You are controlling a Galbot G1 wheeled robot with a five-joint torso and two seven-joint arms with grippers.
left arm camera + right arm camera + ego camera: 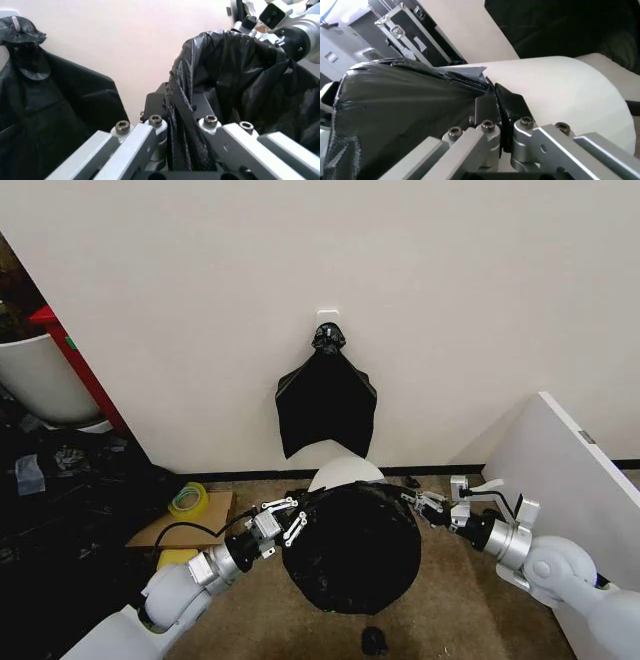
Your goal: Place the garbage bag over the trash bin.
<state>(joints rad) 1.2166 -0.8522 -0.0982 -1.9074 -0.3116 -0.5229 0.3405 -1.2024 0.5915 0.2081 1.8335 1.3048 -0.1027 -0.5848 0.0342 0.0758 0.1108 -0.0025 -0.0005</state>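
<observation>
The garbage bag is a glossy black sack held open and stretched between my two grippers. My left gripper is shut on its left edge, and the pinched plastic shows between the fingers in the left wrist view. My right gripper is shut on the opposite edge. The trash bin, a cream-white bucket, peeks out just behind the bag against the wall. Its smooth side lies close beside the right gripper. The bag hides most of the bin in the head view.
A flat bunch of black bags hangs from a wall hook above the bin. A yellow tape roll lies on cardboard at left. A white panel leans at right, and a small black object sits on the carpet.
</observation>
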